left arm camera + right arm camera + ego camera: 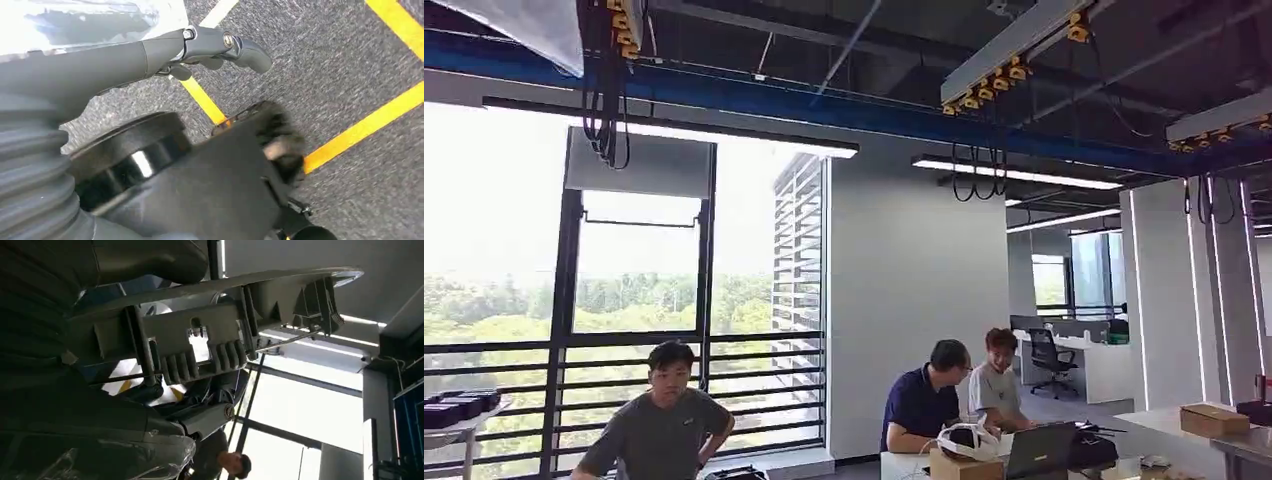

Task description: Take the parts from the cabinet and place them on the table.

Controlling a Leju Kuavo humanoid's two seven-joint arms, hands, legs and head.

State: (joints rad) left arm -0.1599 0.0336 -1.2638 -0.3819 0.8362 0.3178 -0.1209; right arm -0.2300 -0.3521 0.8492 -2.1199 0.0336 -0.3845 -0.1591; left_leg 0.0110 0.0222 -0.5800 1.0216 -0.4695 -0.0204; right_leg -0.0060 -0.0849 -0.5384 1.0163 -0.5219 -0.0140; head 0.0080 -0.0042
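Grey ribbed plastic, long and flat with moulded clips and a square cut-out, makes up the part (220,325); the right hand (200,405) grips it from beneath, dark fingers (150,390) wrapped on its ribs, raised toward the ceiling lights. The left hand (210,50) hangs slack, thumb and fingers apart and grasping nothing, over speckled grey carpet (350,65) crossed by yellow lines (360,130). The head view shows three people: one by the window (639,300), two at a white table (904,465) with a laptop (1039,450) and cardboard box (1214,418).
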